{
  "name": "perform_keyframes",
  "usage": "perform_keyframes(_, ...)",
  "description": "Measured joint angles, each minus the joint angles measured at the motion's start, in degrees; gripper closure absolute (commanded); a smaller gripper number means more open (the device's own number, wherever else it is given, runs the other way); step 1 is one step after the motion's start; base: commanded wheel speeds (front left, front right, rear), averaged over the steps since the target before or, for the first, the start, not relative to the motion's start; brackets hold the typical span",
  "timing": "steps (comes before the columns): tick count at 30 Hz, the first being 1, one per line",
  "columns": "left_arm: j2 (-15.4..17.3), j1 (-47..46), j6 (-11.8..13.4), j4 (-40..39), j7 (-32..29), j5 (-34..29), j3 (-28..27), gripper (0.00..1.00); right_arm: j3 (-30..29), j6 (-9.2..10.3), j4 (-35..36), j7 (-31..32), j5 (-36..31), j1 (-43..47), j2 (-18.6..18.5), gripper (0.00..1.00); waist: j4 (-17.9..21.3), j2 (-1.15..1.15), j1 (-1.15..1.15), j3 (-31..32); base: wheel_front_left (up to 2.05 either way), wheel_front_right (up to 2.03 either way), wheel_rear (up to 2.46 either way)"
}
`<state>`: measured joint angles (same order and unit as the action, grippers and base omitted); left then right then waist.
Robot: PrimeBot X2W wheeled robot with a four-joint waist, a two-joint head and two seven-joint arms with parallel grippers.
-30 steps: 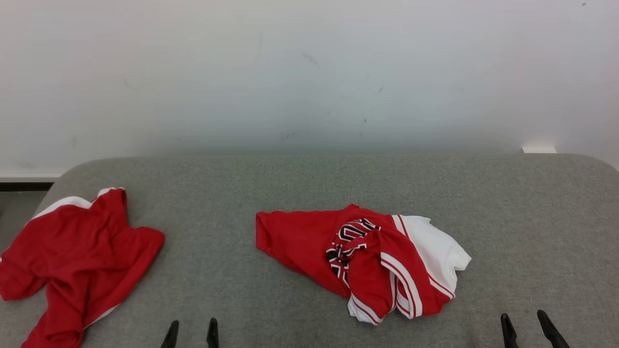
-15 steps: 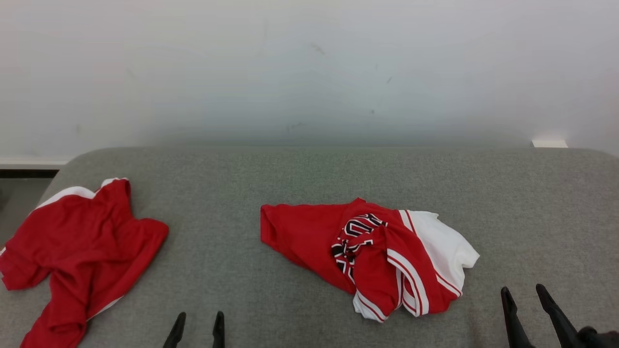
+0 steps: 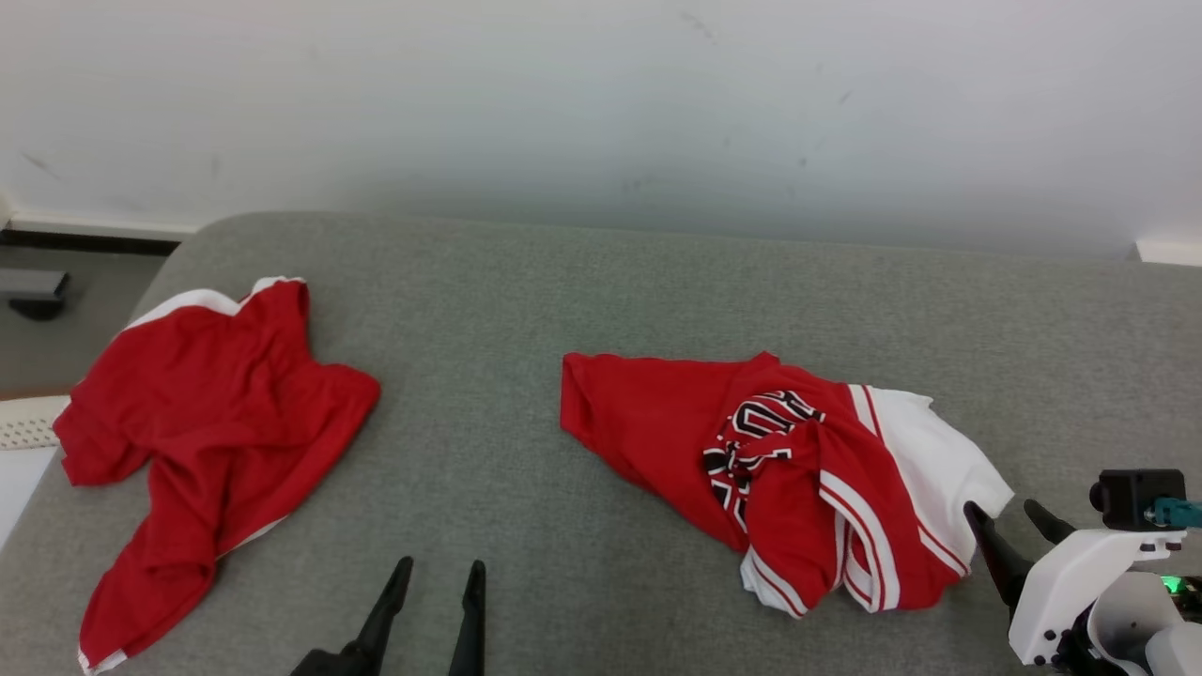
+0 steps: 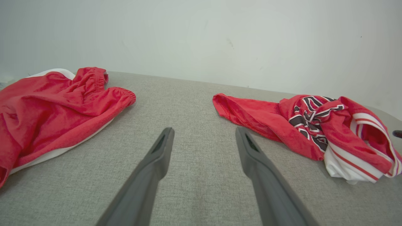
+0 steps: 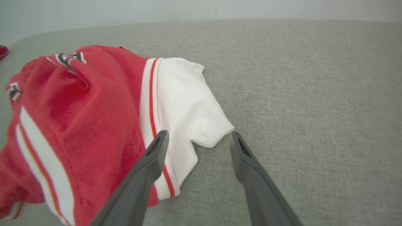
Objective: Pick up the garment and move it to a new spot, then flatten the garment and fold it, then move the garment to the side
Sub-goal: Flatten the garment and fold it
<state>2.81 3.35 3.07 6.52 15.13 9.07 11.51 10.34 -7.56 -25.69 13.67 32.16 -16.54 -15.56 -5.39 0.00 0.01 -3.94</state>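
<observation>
Right fingers (image 3: 988, 546): spread, empty, tips just beside the white sleeve (image 5: 188, 103) of the jersey (image 3: 779, 469). The jersey lies crumpled on the grey worktop (image 3: 526, 282) at their 10 o'clock, long axis 10 to 4 o'clock in the head view.
Left fingers (image 3: 470, 610): spread, empty, well apart from it; jersey at their 2 o'clock. The right arm is nearer, so likely the picker.
Red shorts (image 3: 207, 413): far left, untouched.
Since a second ago: camera swung; right wrist moved into view toward the sleeve; cloth unmoved.
</observation>
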Motion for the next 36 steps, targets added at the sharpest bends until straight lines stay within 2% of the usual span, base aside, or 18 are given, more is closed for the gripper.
perform_keyframes(5, 0.0, -1.9, 0.3, 0.2, 0.0, 0.3, 0.8, 0.0, -0.5, 0.0, -6.5, 5.0, 1.2, -3.4, 0.7, 0.0, -2.7, 0.0, 0.0, -2.0, 0.0, 0.0, 0.0)
perform_keyframes(12, 0.0, -2.6, 0.4, 0.4, 0.0, 0.5, 1.3, 0.0, -5.5, 0.01, -14.3, 4.9, 2.2, -9.8, 4.3, 0.0, -5.6, 0.0, 0.0, -4.3, 0.0, 0.0, 0.0)
perform_keyframes(13, 0.0, -2.9, 0.4, 0.4, 0.0, 0.6, 1.6, 0.0, -5.9, 0.01, -15.4, 4.1, 2.1, -10.9, 4.6, 0.04, -5.9, 0.0, 0.0, -4.6, 0.0, 0.0, 0.0)
perform_keyframes(14, 0.0, -3.2, 0.5, 0.4, 0.0, 0.7, 1.7, 0.0, -6.1, 0.01, -16.3, 3.0, 1.4, -11.9, 4.8, 0.78, -6.2, 0.0, 0.0, -4.9, 0.0, 0.0, 0.0)
perform_keyframes(15, 0.0, -3.4, 0.5, 0.4, 0.0, 1.0, 1.9, 0.0, -5.9, 0.01, -16.9, 2.2, 0.6, -13.0, 4.8, 1.0, -6.5, 0.0, 0.0, -5.1, 0.0, 0.0, 0.0)
perform_keyframes(19, 0.0, -3.7, 1.1, 0.5, 0.0, 1.6, 2.2, 0.0, -4.5, 0.01, -16.0, -1.5, 0.0, -17.7, 6.2, 1.0, -6.8, 0.0, 0.0, -5.3, 0.0, 0.0, 0.0)
perform_keyframes(27, 0.0, -3.4, 1.6, 0.6, 0.0, 2.7, 2.8, 0.0, 2.3, 0.01, -9.0, -4.5, -0.2, -25.5, 4.9, 1.0, -5.5, 0.0, 0.0, -2.9, 0.0, 0.0, 0.0)
perform_keyframes(36, 0.0, -2.6, 1.8, 1.2, 0.0, 3.6, 3.7, 0.0, 2.8, 0.01, -8.1, -4.5, -2.7, -38.4, 3.2, 1.0, -4.6, 0.0, 0.0, 1.1, 0.0, 0.0, 0.0)
